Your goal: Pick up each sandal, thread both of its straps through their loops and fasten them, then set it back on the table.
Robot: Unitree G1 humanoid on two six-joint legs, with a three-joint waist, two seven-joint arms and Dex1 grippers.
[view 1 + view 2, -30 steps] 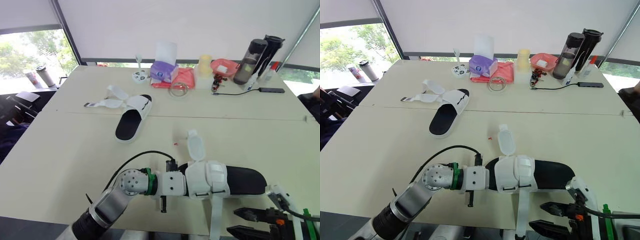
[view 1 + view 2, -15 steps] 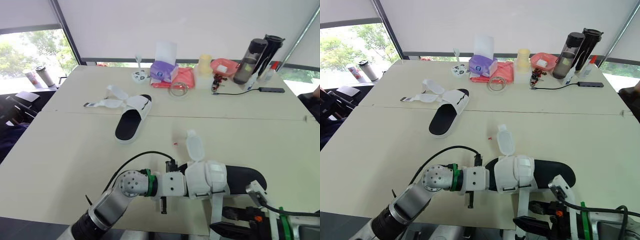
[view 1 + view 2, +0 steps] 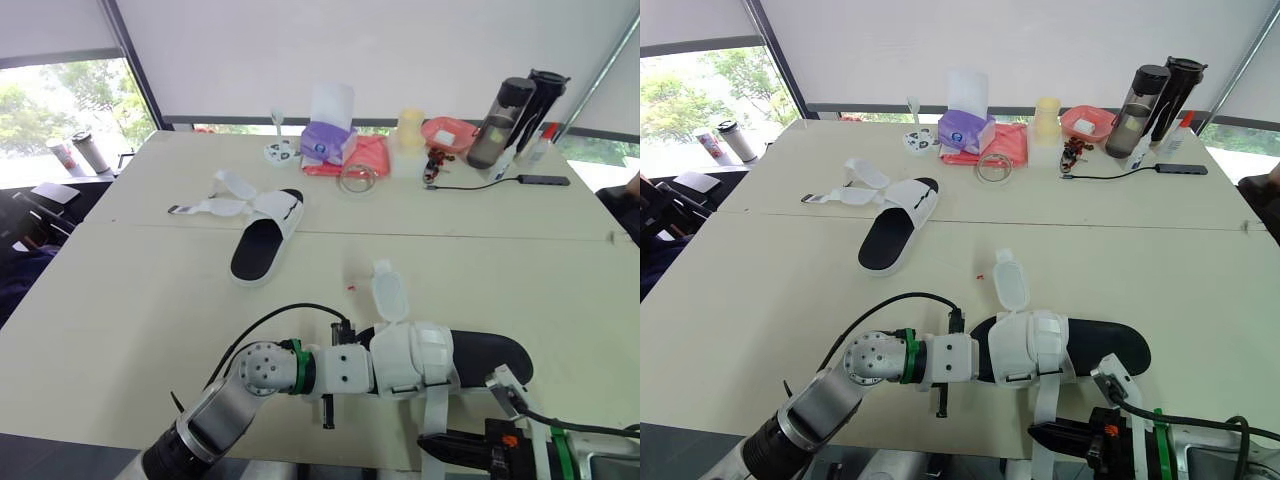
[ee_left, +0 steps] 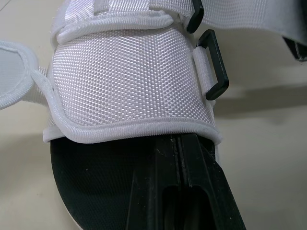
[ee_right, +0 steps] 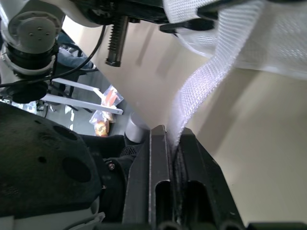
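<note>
Right gripper (image 5: 173,138) is clamped on the loose white strap (image 5: 204,88) of the near sandal (image 3: 1095,350), which lies at the near edge of the table (image 3: 760,300); the strap hangs over that edge. Left gripper (image 4: 180,143) has its fingers pressed together, with the tips under the sandal's white upper. Second sandal (image 3: 890,235) rests further in on the table

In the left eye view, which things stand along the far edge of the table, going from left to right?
small white object → purple tissue pack → yellow container → pink bowl → grey bottle → black bottle
</note>
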